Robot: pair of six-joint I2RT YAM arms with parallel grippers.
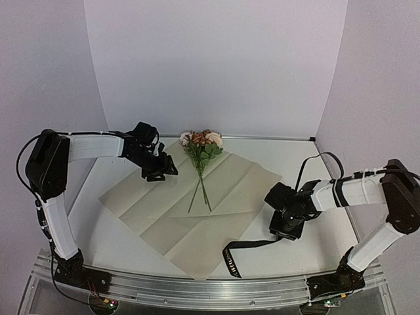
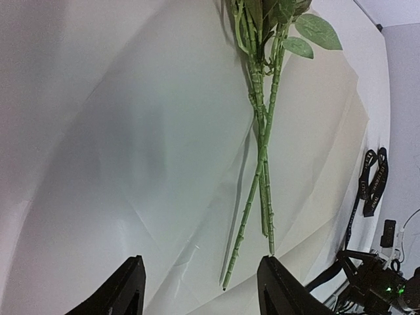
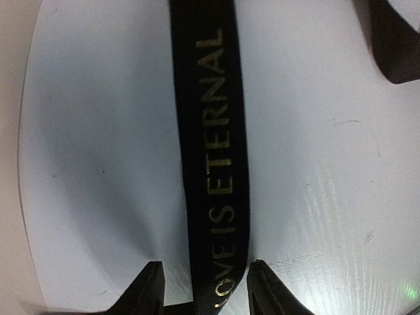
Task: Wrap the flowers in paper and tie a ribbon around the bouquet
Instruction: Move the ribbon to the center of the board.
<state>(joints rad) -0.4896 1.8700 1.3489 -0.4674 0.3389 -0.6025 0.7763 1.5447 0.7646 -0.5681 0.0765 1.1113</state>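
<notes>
The tan paper (image 1: 154,210) lies flat on the table as a diamond. Across its upper half lie the flowers (image 1: 202,147), blooms at the far end and green stems (image 2: 262,131) pointing toward me. My left gripper (image 1: 161,168) hovers over the paper's far-left edge. In its wrist view the left gripper (image 2: 200,292) stands open above bare paper (image 2: 131,164), the stem tips just ahead of it. The black ribbon (image 1: 244,249) with gold lettering lies right of the paper. My right gripper (image 3: 207,292) straddles the ribbon (image 3: 210,131), open, with a gap on each side.
White table (image 1: 308,164) with pale walls behind and at both sides. A metal rail (image 1: 197,289) runs along the near edge by the arm bases. The ribbon's looped end (image 2: 374,180) shows beyond the paper's edge in the left wrist view.
</notes>
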